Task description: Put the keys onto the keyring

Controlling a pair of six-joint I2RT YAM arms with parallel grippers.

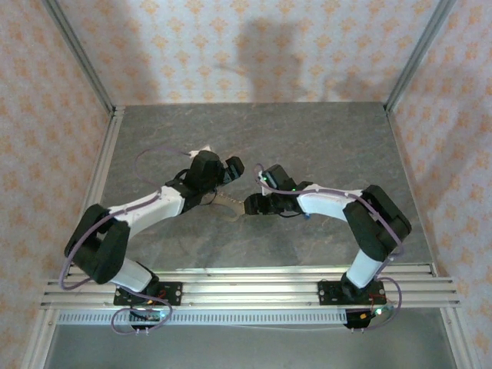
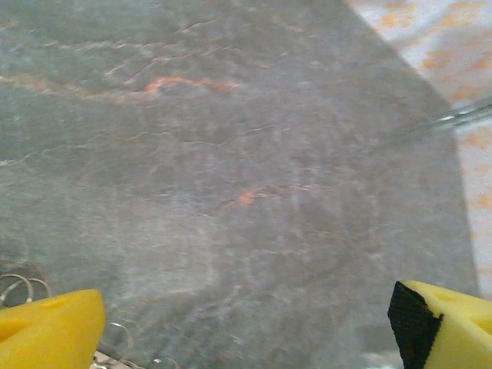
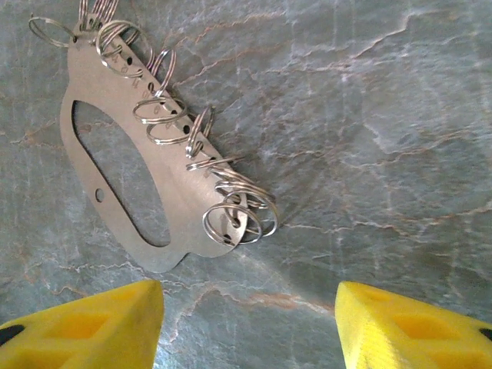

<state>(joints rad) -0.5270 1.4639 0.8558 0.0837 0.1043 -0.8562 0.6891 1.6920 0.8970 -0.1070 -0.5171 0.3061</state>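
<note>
I'm seeing the keyring (image 3: 184,201) lying flat on the table (image 3: 384,115), just ahead and left of the right gripper (image 3: 250,311), whose fingers are standing parted and empty (the left gripper (image 2: 246,319) is gaping wide, gripping nothing).

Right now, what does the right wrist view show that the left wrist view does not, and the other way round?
Right wrist: the flat pale metal keyring plate with its oval cutout, lying on the table, and the full row of silver split rings threaded along one edge.
Left wrist: the orange-patterned wall and a silver frame rail at the table's edge.
Both: the grey marbled tabletop, some silver ring loops (at the lower left in the left wrist view), and yellow fingers standing apart with nothing between them, on the right claw and the left claw.
</note>
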